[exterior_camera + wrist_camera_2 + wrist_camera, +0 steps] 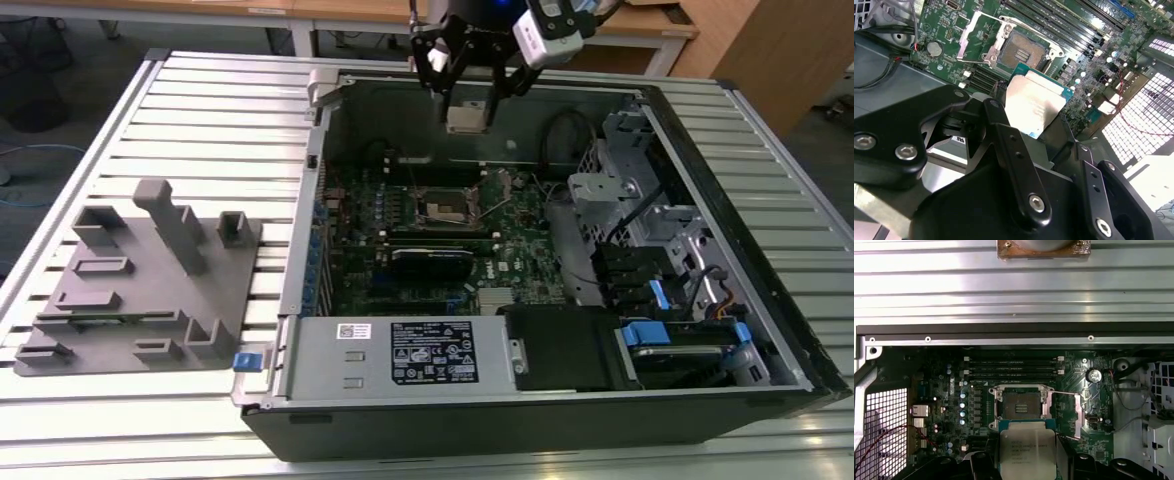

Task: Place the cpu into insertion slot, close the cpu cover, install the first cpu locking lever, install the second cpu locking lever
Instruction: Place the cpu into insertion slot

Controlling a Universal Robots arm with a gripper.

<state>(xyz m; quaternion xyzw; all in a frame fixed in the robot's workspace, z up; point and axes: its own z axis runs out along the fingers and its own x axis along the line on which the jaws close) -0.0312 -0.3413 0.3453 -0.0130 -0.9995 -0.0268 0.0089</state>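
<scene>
part-open gripper clamping the cpu by its edges, high near the far wall of the case; well below, insertion slot open, cpu cover swung aside.

I work in what looks like a robotics lab: a ribbed aluminium table carries an opened computer case and a grey fixture block at left, with wooden desks along the top.
</scene>
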